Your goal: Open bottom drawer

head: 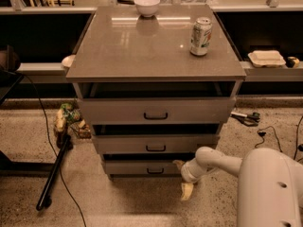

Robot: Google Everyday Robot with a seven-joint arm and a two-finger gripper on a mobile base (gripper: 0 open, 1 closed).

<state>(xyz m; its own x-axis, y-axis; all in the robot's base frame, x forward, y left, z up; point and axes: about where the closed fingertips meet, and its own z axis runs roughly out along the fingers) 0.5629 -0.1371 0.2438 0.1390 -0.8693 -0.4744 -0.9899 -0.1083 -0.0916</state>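
Note:
The bottom drawer [128, 167] is the lowest and narrowest of three grey-beige fronts, with a small dark bar handle [155, 170] at its centre. It stands out slightly, like the two drawers above it. My gripper [182, 178] is low, just right of that handle and in front of the drawer's right part. Its pale fingers [187, 191] are spread apart, one up near the drawer front and one down toward the floor, holding nothing. My white arm [218, 161] reaches in from the lower right.
On the cabinet top [142, 51] stand a white bowl [147, 5] and a soda can [200, 36]. A dark pole [54, 171] and cables lie on the floor at left. Tools and cords [246, 118] lie at right. My white upper arm fills the lower right.

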